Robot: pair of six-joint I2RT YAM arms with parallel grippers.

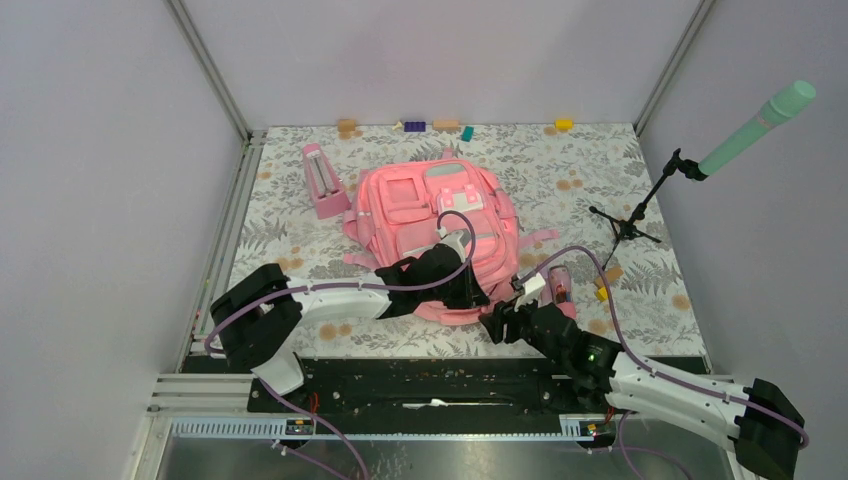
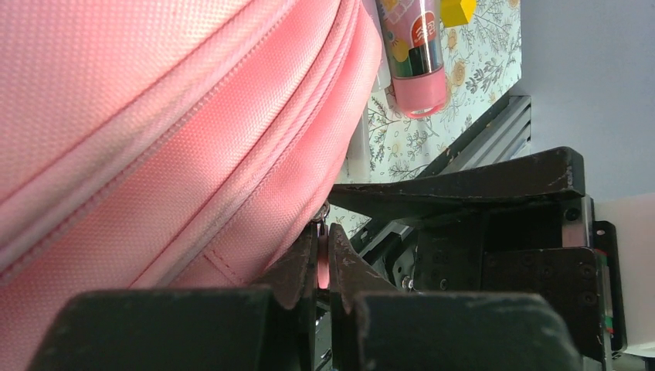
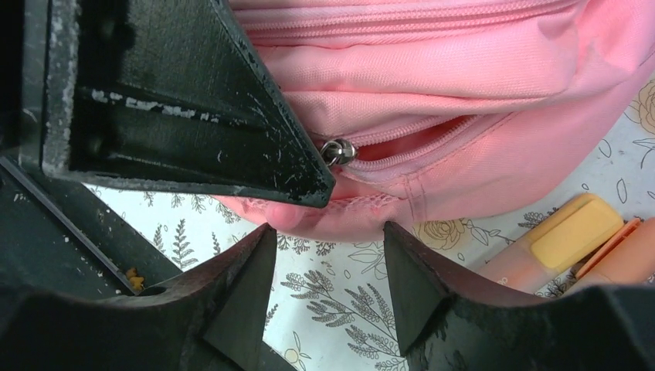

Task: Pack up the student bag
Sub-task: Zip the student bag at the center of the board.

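Note:
The student bag (image 1: pixel 430 225), a large pink backpack, lies flat in the middle of the floral table. At the bag's near edge, my left gripper (image 1: pixel 478 295) is shut on a thin pink zipper pull (image 2: pixel 324 263). The bag's fabric (image 2: pixel 154 139) fills the left of the left wrist view. The metal slider (image 3: pixel 338 151) sits at the end of a partly open zip on the bag (image 3: pixel 463 69). My right gripper (image 3: pixel 326 232) stands open just below that edge, over the tablecloth, with nothing between its fingers. It sits close to the right of the left gripper (image 3: pixel 193 100).
A pink tube (image 1: pixel 558 283) and an orange highlighter (image 3: pixel 571 239) lie right of the bag's near edge. A small pink triangular stand (image 1: pixel 325 182) stands at the back left. A tripod with a green microphone (image 1: pixel 640 215) stands right. Small blocks (image 1: pixel 445 125) line the far edge.

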